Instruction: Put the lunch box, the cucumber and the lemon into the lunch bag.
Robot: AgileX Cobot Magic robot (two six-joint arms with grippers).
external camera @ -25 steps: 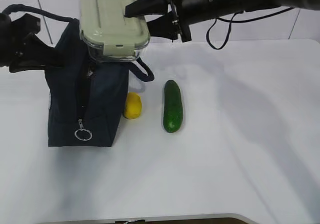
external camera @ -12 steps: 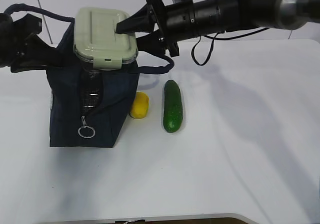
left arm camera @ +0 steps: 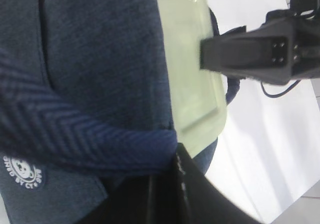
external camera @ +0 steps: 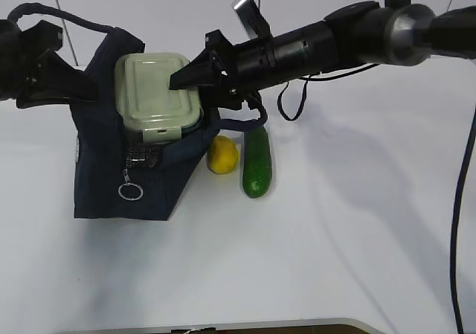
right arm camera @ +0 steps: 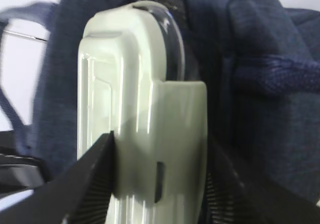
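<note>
On the left side of the white table (external camera: pixel 335 259) sits the boxy dark blue cloth lunch bag (external camera: pixel 156 174). Its silver ring zipper pull (external camera: pixel 129 191) hangs down the near side. Just beside the bag, to the right, lies the small bright yellow lemon (external camera: pixel 222 155), and right next to that lies the long dark green cucumber (external camera: pixel 256 158). Both are on the table, so they are not packed yet.

A little farther back, the small clear lunch box with the pale green snap-on lid (external camera: pixel 158 96) is partly inside the open top of the bag. Most of the lid shows above the cloth, so I think it is only part of the way in.

The right gripper (external camera: pixel 195 82) reaches across from the right and has the lunch box pinched by its end. In the right wrist view the two black fingers (right arm camera: pixel 92 171) press on both sides of the lid.

At the back left, the left gripper (left arm camera: pixel 165 184) is squeezed tight on the cloth edge of the bag's opening and pulls that side of the bag open.

To do this step well, I think the right arm should push the box down slowly and keep it flat, so a corner does not catch on the cloth. The left arm should hold the cloth edge firmly so the mouth of the bag does not fold in. The right fingers should let go only when the box rests low in the bag.
</note>
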